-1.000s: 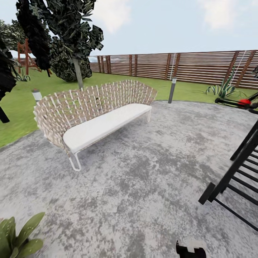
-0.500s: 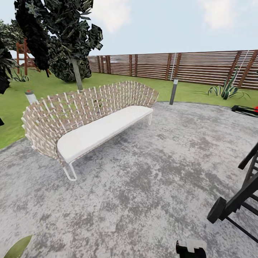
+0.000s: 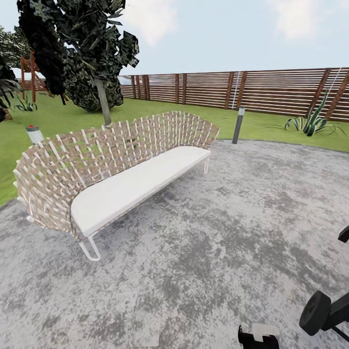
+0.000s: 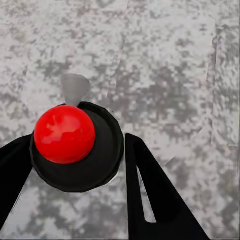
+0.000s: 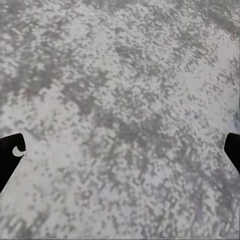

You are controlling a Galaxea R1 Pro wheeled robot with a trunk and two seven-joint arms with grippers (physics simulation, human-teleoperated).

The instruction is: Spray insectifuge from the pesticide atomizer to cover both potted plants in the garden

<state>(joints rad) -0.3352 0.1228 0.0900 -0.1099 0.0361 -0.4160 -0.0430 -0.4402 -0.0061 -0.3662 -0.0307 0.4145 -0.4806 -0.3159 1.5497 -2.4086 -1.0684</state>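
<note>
Crossing open grey patio [image 3: 218, 232], wide bare stone lying ahead and to the right. Hugging the left side, woven bench [image 3: 111, 169] blocking passage there. Standing at the patio's far edge, grey bollard lamp [image 3: 237, 125]; beyond it, lawn [image 3: 261, 123] running free to the slatted fence [image 3: 271, 92]. Creeping in at lower right, black frame [image 3: 322, 310].

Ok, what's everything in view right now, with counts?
sofa: one, woven tan with white cushion, on the patio
patio: one, grey stone, underfoot
lawn: green, around the patio
fence: brown slats, along the back
bollard lamps: two, grey; one at the patio edge, one behind the sofa's left end
agave: one, striped green, by the fence
trees: dark, far left
pesticide atomizer: one, dark with red top, between the left hand's fingers
left hand: black, closed on the atomizer
right hand: black, open over the patio
</note>
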